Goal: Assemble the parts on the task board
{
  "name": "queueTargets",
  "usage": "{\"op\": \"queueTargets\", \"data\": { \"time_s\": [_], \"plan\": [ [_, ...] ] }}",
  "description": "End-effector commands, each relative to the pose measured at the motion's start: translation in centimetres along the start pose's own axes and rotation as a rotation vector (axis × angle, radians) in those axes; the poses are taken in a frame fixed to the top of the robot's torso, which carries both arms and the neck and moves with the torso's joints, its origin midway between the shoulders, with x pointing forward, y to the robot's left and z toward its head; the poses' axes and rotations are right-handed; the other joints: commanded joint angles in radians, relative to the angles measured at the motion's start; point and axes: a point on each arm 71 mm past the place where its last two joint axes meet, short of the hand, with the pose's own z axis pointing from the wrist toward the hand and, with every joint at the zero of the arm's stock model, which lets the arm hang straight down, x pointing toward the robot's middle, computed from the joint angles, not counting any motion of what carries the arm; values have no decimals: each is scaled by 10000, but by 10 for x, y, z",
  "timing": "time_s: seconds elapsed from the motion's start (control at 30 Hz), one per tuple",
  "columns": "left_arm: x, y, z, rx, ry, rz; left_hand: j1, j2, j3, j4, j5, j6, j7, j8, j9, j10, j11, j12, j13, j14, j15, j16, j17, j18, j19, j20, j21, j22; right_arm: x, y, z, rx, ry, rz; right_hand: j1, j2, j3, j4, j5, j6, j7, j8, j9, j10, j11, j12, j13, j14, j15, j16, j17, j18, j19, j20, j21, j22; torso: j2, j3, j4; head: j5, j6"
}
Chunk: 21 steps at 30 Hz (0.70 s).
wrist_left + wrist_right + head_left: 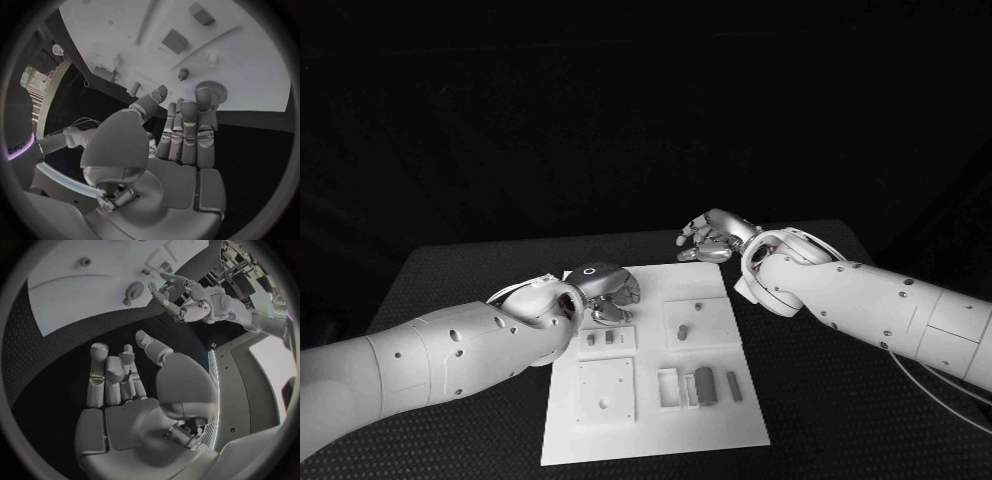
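The black table (473, 270) carries the white task board (661, 420) at its middle, lying flat with its long side running away from the robot. The left arm (430, 355) reaches in over the far half of the board's left edge, and the left hand (603, 290) hovers above the board's far-left corner; in the left wrist view its fingers (187, 130) lie side by side, extended with the tips bent over, the thumb apart, and nothing held between them. The right arm (877, 300) comes in beside the board's right edge, and the right hand (711, 238) sits over the table just past the board's far right corner; in the right wrist view its fingers (109, 372) are only slightly bent with nothing gripped. On the board, raised square plates (606, 388) occupy the near-left and centre-right areas. Small grey parts (704, 383) lie in a row near the right edge, with smaller pieces (600, 339) just below the left hand and a round toothed part (210, 91) lying on the board beyond the left fingertips.
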Motion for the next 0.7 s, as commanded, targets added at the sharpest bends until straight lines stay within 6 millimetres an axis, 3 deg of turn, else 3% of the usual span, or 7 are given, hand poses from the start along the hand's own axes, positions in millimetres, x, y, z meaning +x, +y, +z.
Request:
{"op": "queueTargets", "data": {
  "time_s": [0.03,0.33,0.7],
  "plan": [
    [3,1,1,-75,402,618,-7,-56,-60,31,-54,9,-36,-50,-62,74,0,-107,-54,161,-14,458,177,845,220,-24,328,383,0,1,0,-65,42,-3,-113,-17,-24,62,-45,-1,59,-63,-11,-5,44,61,-12,-24,42,-64,-11,296,43,-2,-48,163,-9,5,3,-8,-14],
    [8,3,3,-137,632,728,-61,50,44,53,-23,156,20,20,-125,23,12,-161,-188,554,-6,997,250,1128,628,-11,885,457,1,2,0,-85,55,3,-116,-15,-22,66,-46,-3,61,-64,-10,-5,45,62,-12,-23,44,-63,-10,296,45,-2,-47,164,-7,0,4,-27,-17],
    [10,8,3,-304,620,770,-48,142,161,53,95,234,-15,55,-151,100,-6,-163,-226,652,-24,1069,193,1180,672,-12,1045,447,1,2,0,-88,70,5,-129,-15,-23,77,-47,-8,64,-66,-8,-4,48,65,-11,-20,47,-61,-10,296,48,-2,-47,165,-1,8,2,-45,-39]
  ]
}}
